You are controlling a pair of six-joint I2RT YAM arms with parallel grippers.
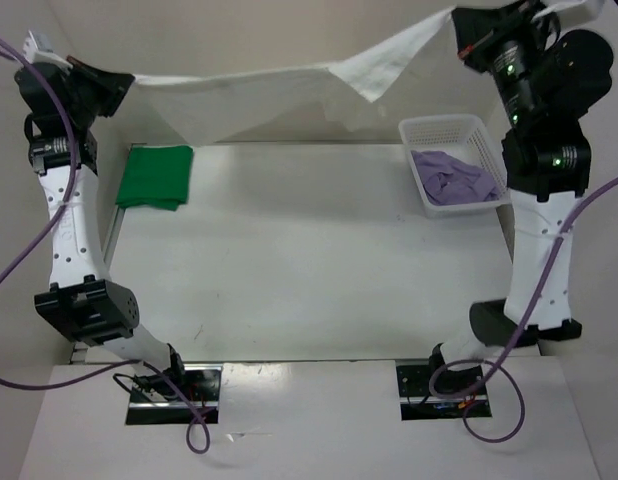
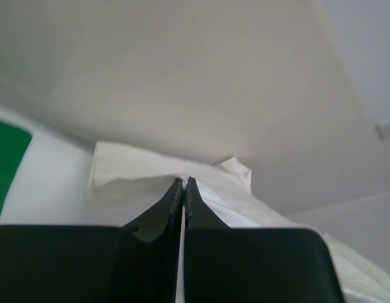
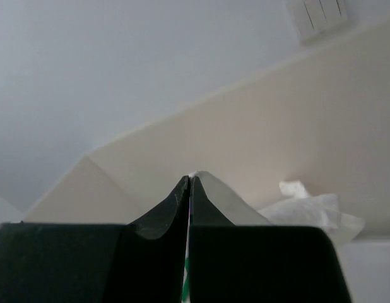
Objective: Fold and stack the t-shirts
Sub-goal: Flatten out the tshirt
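The white t-shirt hangs stretched in the air over the far side of the table, held at both ends. My left gripper is shut on its left end; the left wrist view shows cloth bunched at the pinched fingertips. Up at the top right, my right gripper is shut on the other end, with a bit of white cloth at its tips. A folded green t-shirt lies at the table's far left. The purple t-shirt lies crumpled in the basket.
A white mesh basket stands at the table's far right, close to the right arm. Purple cables loop beside both arms. The table has its near edge by the arm bases.
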